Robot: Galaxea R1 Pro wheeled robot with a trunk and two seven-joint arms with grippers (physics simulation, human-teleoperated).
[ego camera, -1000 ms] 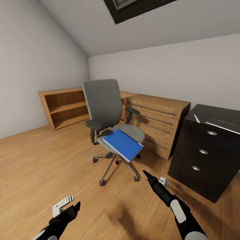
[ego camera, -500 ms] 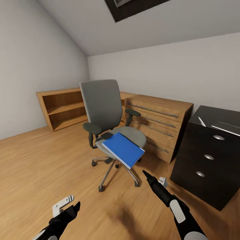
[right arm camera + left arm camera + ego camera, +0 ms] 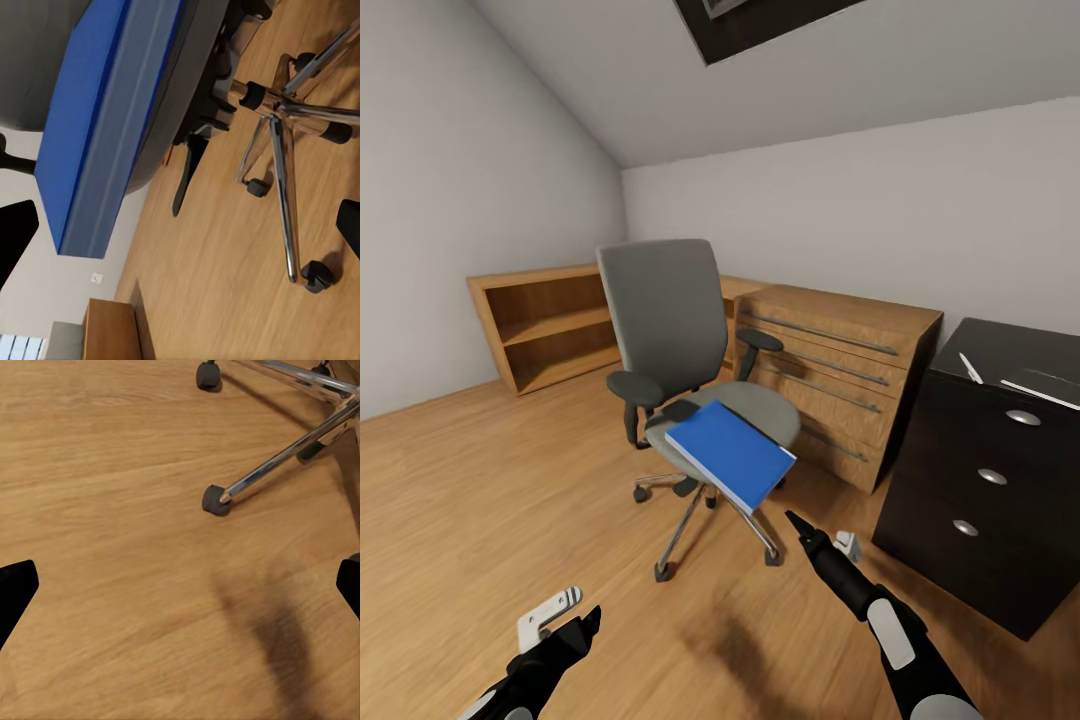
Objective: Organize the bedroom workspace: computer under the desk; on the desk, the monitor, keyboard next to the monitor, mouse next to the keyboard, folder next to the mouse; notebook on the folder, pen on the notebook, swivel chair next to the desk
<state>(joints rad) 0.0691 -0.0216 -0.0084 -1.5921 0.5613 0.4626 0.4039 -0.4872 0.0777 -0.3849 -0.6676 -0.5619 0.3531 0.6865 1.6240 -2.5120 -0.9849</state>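
The swivel chair point(image 3: 665, 320), with grey seat and back, stands mid-room on the wood floor. The blue folder point(image 3: 730, 452) lies tilted on its seat, overhanging the front edge. At the right is the desk's dark three-drawer unit point(image 3: 970, 500); on its black top lie the white pen point(image 3: 970, 368) and the notebook's pale edge point(image 3: 1045, 392). My left gripper point(image 3: 568, 618) hangs open low over bare floor, short of the chair's castors point(image 3: 216, 500). My right gripper point(image 3: 822, 535) is open, just below and in front of the folder point(image 3: 97, 127) and chrome base point(image 3: 285, 112).
A light-wood chest of drawers point(image 3: 830, 370) stands behind the chair, against the back wall. A low open bookshelf point(image 3: 550, 320) sits at the left under the sloped wall. A dark-framed skylight point(image 3: 760, 25) is overhead. Open wood floor lies at the left and front.
The whole view has shifted as the camera moved a little closer: chair and folder appear larger, and the drawer unit sits further right. Both grippers hold the same pose.
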